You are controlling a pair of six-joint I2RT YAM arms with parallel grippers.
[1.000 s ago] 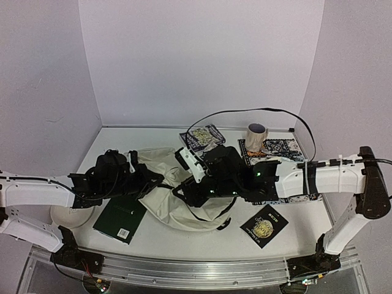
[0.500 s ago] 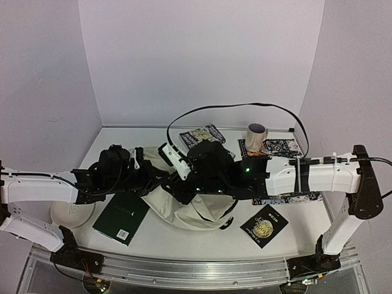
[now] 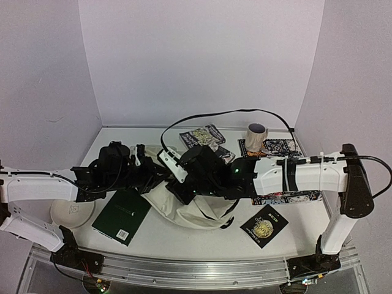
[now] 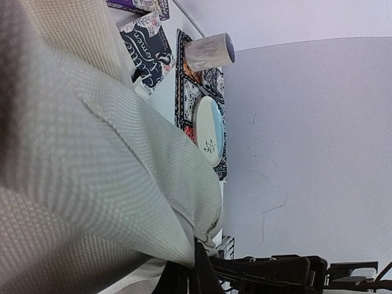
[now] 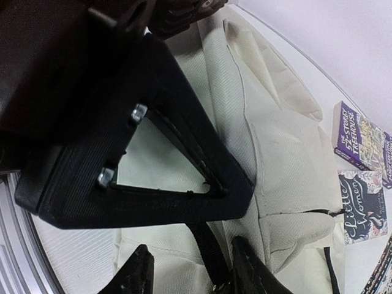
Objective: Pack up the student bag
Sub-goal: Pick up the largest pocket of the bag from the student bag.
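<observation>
The student bag [image 3: 197, 211] is a cream fabric backpack lying crumpled at the table's middle, partly hidden under both arms. My left gripper [image 3: 149, 176] is shut on a fold of the bag's fabric [image 4: 92, 153] at its left end, and the pinch shows low in the left wrist view [image 4: 193, 264]. My right gripper [image 3: 177, 191] reaches in from the right, close beside the left one. Its jaws [image 5: 193, 274] stand open over the bag [image 5: 288, 153], with a black strap [image 5: 205, 248] running between them. The left gripper's black triangular finger [image 5: 184, 153] fills the space just ahead.
A dark green book [image 3: 120, 217] lies front left beside a white bowl [image 3: 70, 213]. A black book with a gold disc [image 3: 264, 225] lies front right. At the back are several books [image 3: 202, 138], a mug [image 3: 256, 136] and a patterned mat [image 3: 282, 149].
My right arm has stretched further left across the bag, up against the left gripper. The left gripper has shifted a little right, still holding the fabric, and the bag has bunched up.
</observation>
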